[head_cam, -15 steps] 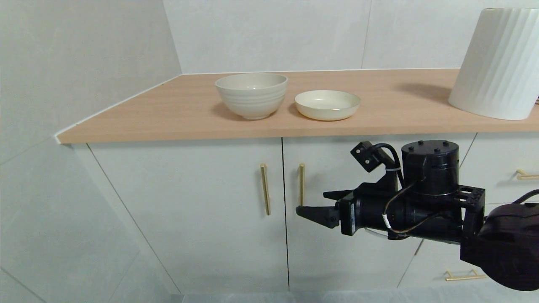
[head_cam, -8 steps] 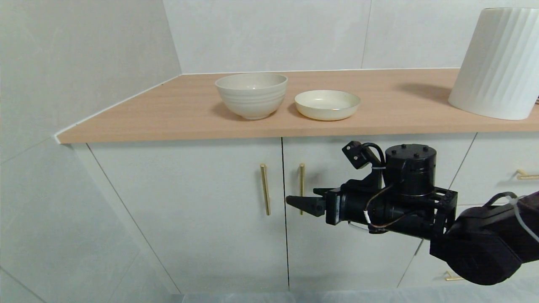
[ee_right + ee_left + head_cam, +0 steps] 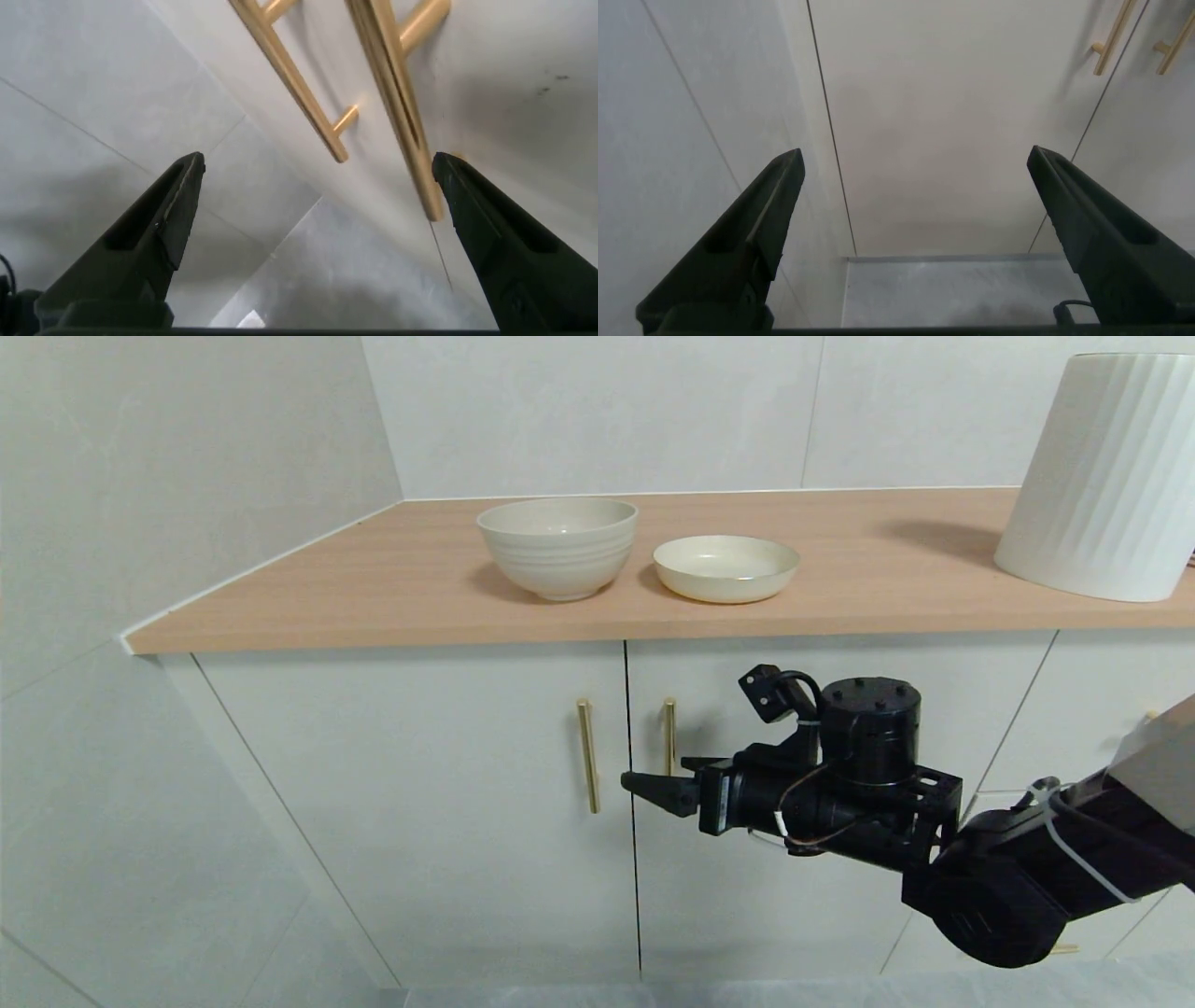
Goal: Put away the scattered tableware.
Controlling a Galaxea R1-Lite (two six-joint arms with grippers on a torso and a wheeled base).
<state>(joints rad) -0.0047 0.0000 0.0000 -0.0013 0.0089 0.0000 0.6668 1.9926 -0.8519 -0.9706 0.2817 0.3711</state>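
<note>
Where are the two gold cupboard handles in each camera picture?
Head view: gold bar handles, centre, beside the right gripper.
Left wrist view: handles far off, beyond the left gripper.
Right wrist view: handles close, before the gripper.
Shared landmark: the seam between the white doors.

Your head camera looked forward and down from a moderate distance at the counter and the cabinet doors beneath it. Your right wrist camera sat close up against the two brass handles, peering out along the right gripper. Your left wrist camera faced the doors and the floor from farther back. All three views shared those handles.
</note>
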